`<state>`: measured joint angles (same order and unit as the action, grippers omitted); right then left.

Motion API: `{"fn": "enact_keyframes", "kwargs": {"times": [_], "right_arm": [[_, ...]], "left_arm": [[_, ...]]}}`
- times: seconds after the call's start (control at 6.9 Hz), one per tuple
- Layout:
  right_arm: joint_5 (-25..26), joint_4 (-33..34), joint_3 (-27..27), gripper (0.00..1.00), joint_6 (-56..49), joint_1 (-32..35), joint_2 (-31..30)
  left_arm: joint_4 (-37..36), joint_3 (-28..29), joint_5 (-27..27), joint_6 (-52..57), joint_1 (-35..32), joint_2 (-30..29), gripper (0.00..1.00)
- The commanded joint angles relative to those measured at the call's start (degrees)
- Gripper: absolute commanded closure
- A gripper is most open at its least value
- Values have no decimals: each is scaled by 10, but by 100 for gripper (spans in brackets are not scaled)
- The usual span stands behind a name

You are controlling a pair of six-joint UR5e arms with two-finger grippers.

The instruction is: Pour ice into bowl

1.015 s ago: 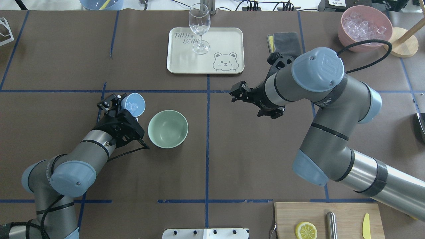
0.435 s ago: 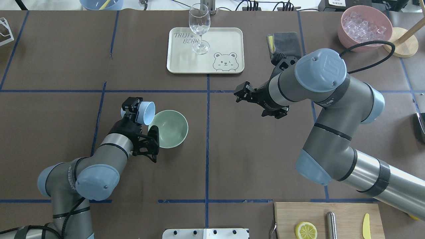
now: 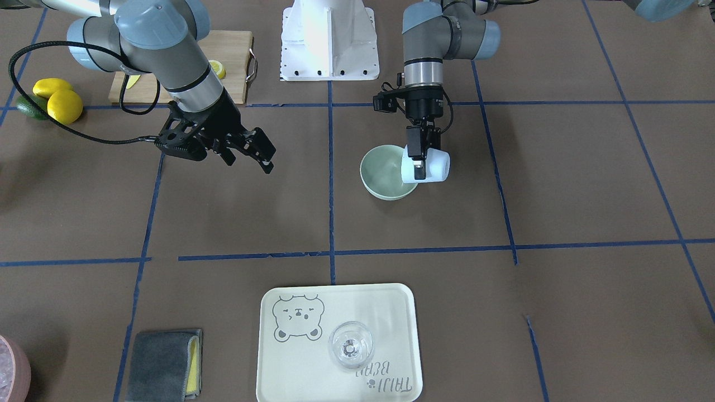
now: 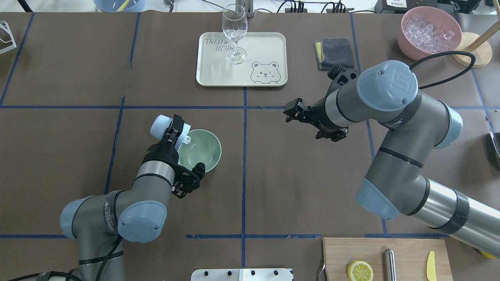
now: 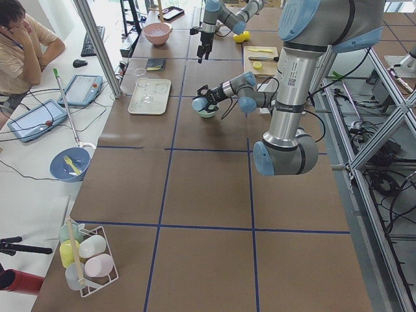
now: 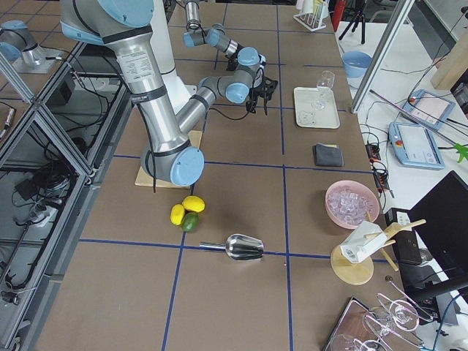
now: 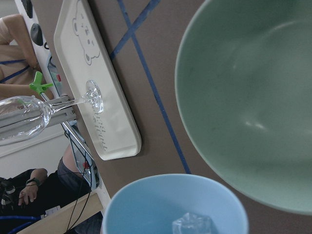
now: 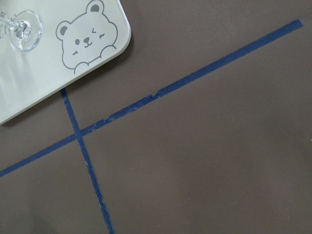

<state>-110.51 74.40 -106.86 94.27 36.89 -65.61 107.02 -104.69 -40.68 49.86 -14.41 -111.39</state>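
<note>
The pale mint-green bowl (image 4: 203, 152) stands on the table left of centre and is empty inside; it also shows in the front view (image 3: 382, 176) and the left wrist view (image 7: 253, 97). My left gripper (image 4: 174, 130) is shut on a light blue cup (image 4: 162, 125), tipped on its side with its mouth over the bowl's left rim. A clear ice cube (image 4: 187, 139) sits at the cup's lip, and one ice cube (image 7: 192, 225) shows inside the cup. My right gripper (image 4: 291, 112) is open and empty above the table, right of the centre line.
A cream tray (image 4: 218, 66) with a wine glass (image 4: 234, 27) stands at the far middle. A grey cloth (image 4: 336, 52) and a pink container of ice (image 4: 429, 33) are far right. A cutting board (image 4: 384, 249) with a lemon half lies near right.
My left arm has swung the blue cup right and tipped it over, its mouth now over the bowl's rim. My right arm has drawn back a little to the right.
</note>
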Motion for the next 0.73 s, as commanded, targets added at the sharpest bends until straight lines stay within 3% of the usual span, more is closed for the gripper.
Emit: {"fn": "enact_keyframes", "kwargs": {"times": [0.0,0.29,0.58], "right_arm": [[0,0,-1,0,0,1,-10],[0,0,0,0,-2,0,-10],[1,0,0,0,-2,5,-12]], "left_arm": [[-59,-16,18,62,22,-9,100],[-73,-21,37,56,23,-7,100],[-74,-10,22,-127,23,0,100]]}}
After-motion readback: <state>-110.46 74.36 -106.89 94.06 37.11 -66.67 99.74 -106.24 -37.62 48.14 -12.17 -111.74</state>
